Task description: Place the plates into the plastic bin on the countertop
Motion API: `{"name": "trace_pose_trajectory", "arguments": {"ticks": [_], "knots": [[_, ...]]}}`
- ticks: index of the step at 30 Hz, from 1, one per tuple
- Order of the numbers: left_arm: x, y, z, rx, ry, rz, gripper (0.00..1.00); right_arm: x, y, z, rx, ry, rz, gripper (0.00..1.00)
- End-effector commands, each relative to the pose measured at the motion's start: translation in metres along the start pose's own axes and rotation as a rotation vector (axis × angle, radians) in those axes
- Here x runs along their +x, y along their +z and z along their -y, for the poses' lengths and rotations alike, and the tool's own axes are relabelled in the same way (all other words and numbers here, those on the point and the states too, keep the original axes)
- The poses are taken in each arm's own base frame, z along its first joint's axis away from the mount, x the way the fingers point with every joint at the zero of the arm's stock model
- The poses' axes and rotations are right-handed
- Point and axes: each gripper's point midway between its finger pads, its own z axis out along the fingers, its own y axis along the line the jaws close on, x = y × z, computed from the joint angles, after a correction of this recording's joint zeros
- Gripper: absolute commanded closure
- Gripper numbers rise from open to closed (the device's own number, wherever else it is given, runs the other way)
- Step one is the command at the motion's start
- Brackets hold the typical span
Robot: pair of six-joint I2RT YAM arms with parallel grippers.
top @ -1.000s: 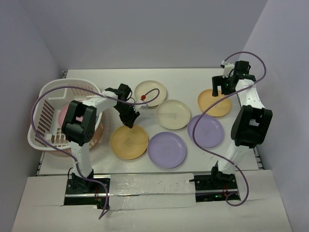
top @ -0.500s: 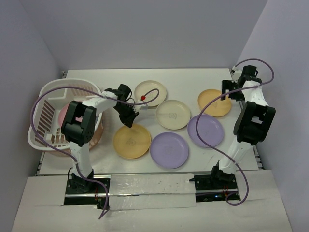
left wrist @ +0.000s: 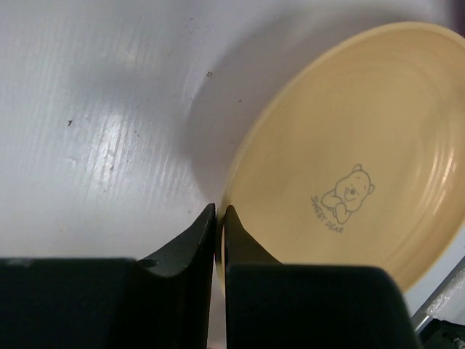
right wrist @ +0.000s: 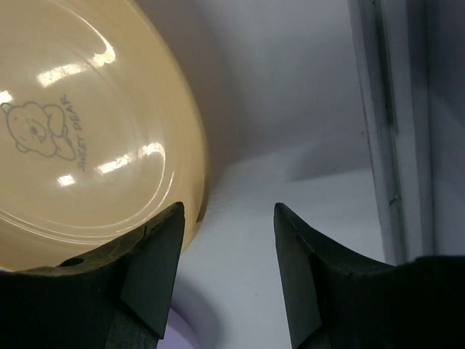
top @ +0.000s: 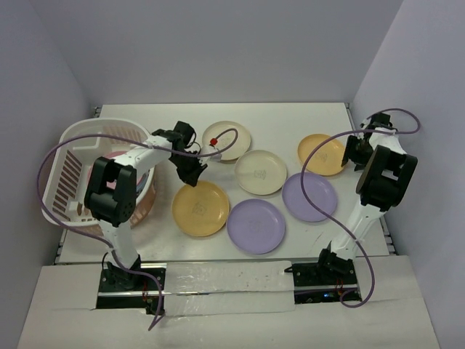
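Note:
My left gripper (top: 190,173) is shut on the rim of a yellow-orange plate (top: 200,209). In the left wrist view the fingers (left wrist: 219,211) pinch that plate (left wrist: 349,145), and a shadow lies under its gripped edge. The plastic bin (top: 73,149) stands at the left with a pink plate (top: 109,161) inside. My right gripper (top: 354,154) is open at the right edge of a second yellow-orange plate (top: 322,154). In the right wrist view the gripper (right wrist: 229,211) has its left finger over that plate's rim (right wrist: 80,145) and holds nothing.
Two cream plates (top: 227,139) (top: 260,172) and two lilac plates (top: 256,225) (top: 309,196) lie on the countertop (top: 290,120). The lilac-grey right wall (top: 407,109) and the table's edge strip (right wrist: 385,109) are close beside my right gripper. Purple cables loop over both arms.
My right gripper has swung from the far side of its yellow-orange plate to the plate's right edge. My left gripper has shifted its plate slightly right, nudging the near lilac plate.

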Motion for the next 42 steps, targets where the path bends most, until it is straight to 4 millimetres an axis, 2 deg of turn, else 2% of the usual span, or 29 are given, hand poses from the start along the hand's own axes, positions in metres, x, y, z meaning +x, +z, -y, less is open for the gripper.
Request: {"name": "trace_pose_trajectory", "arguments": {"ticks": [1,6,12,14,15,17,18,23,27,30,31,32,34,35,37,40,42], "knots": [[-0.031,-0.050,-0.007,-0.095,0.073,0.089,1.00,0.000,0.011,-0.005,-0.028,0.107,-0.027,0.42],[-0.033,-0.083,-0.009,-0.148,0.065,0.132,1.00,-0.003,0.020,-0.012,-0.060,0.170,-0.042,0.46],[-0.043,-0.135,-0.008,-0.195,0.021,0.253,1.00,-0.010,0.031,-0.013,-0.064,0.213,-0.037,0.64],[-0.047,-0.150,-0.007,-0.207,-0.001,0.293,1.00,-0.013,0.032,-0.013,-0.065,0.220,-0.027,0.72],[-0.048,-0.160,-0.007,-0.211,-0.013,0.319,1.00,-0.014,0.032,-0.013,-0.065,0.221,-0.026,0.80],[-0.054,-0.182,-0.009,-0.224,-0.056,0.388,1.00,-0.018,0.031,-0.014,-0.069,0.219,-0.020,0.95],[-0.056,-0.195,-0.013,-0.242,-0.097,0.424,1.00,-0.019,0.030,-0.014,-0.070,0.217,-0.016,0.98],[-0.065,-0.265,-0.035,-0.334,-0.266,0.630,1.00,-0.032,0.011,-0.014,-0.069,0.207,0.042,1.00],[-0.025,-0.333,-0.074,-0.523,-0.484,0.772,1.00,-0.057,-0.019,-0.022,-0.121,0.230,0.120,1.00],[-0.001,-0.357,-0.084,-0.597,-0.586,0.813,1.00,-0.073,-0.041,-0.034,-0.189,0.238,0.174,1.00],[0.019,-0.370,-0.091,-0.641,-0.648,0.819,1.00,-0.080,-0.052,-0.041,-0.224,0.240,0.197,1.00],[0.030,-0.380,-0.095,-0.667,-0.689,0.824,1.00,-0.085,-0.060,-0.045,-0.248,0.242,0.214,1.00],[0.071,-0.397,-0.105,-0.739,-0.804,0.815,1.00,-0.097,-0.078,-0.057,-0.307,0.245,0.265,1.00],[0.082,-0.403,-0.110,-0.758,-0.835,0.813,1.00,-0.102,-0.084,-0.061,-0.324,0.243,0.284,1.00],[0.123,-0.415,-0.118,-0.831,-0.931,0.785,1.00,-0.107,-0.095,-0.068,-0.352,0.246,0.304,1.00],[0.174,-0.407,-0.127,-0.869,-1.042,0.682,1.00,-0.112,-0.116,-0.087,-0.404,0.216,0.335,1.00],[0.191,-0.398,-0.128,-0.876,-1.065,0.631,1.00,-0.112,-0.125,-0.098,-0.430,0.196,0.341,1.00]]}}
